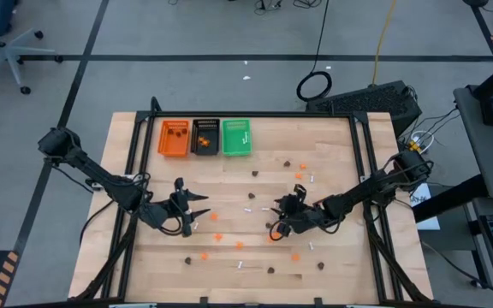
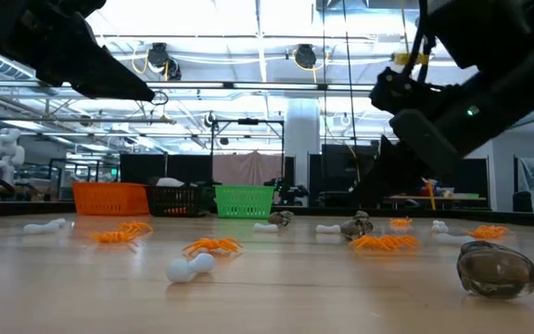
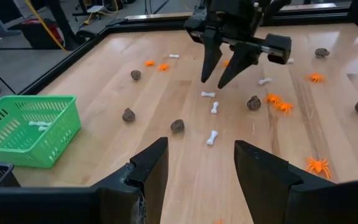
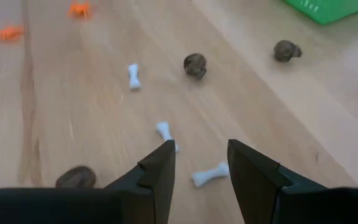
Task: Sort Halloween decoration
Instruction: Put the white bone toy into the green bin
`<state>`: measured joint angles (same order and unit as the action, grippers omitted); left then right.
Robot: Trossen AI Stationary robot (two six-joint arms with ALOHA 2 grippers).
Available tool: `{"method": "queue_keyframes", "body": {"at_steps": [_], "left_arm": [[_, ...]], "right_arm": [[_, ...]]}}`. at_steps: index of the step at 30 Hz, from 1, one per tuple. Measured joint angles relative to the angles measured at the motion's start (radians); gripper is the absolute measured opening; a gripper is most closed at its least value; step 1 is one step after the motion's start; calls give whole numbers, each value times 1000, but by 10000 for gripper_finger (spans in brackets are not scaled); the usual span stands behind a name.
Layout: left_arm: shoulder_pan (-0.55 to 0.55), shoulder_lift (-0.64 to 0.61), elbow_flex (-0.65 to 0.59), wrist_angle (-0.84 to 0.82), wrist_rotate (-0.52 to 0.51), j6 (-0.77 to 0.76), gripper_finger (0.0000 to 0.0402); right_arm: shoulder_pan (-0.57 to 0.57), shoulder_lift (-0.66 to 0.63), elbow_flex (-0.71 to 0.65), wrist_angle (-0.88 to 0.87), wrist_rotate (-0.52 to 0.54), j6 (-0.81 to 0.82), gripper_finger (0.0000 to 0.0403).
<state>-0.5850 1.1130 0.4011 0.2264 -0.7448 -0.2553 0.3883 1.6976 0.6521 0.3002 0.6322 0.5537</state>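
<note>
Trinkets lie scattered across the lower half of the wooden table in the high view: orange spiders, brown snail shells and white bones. Three small trays sit side by side at upper left, orange tray, black tray and green tray, probably one for each kind.

The right gripper hangs low at centre right with its fingers parted and empty; a white bone lies between the tips, seemingly the next pick. The left gripper waits at centre left, fingers spread, holding nothing.

The left wrist view shows bones already inside the green tray. The low view shows the trinkets' shapes, with a snail shell at lower right.
</note>
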Motion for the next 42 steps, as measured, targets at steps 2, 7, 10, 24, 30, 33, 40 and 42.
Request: {"method": "queue_keyframes", "body": {"at_steps": [2,7,10,24,30,33,40,42], "left_arm": [[0,0,0,0,0,0,182],[0,0,0,0,0,0,182],[0,0,0,0,0,0,182],[0,0,0,-1,1,1,182],[0,0,0,-3,5,1,182],[0,0,0,-3,6,1,182],[0,0,0,-3,6,1,182],[0,0,0,-3,6,1,182]], "right_arm": [[1,14,-5,13,-1,-12,133],[3,88,-6,43,-2,-15,133],[4,124,-4,60,39,9,133],[-5,146,-6,191,21,-175,132],[-23,144,-6,225,-107,-262,132],[-48,144,-6,257,-177,-300,132],[-116,144,-6,293,-378,-336,132],[-129,143,-6,294,-406,-348,132]]}}
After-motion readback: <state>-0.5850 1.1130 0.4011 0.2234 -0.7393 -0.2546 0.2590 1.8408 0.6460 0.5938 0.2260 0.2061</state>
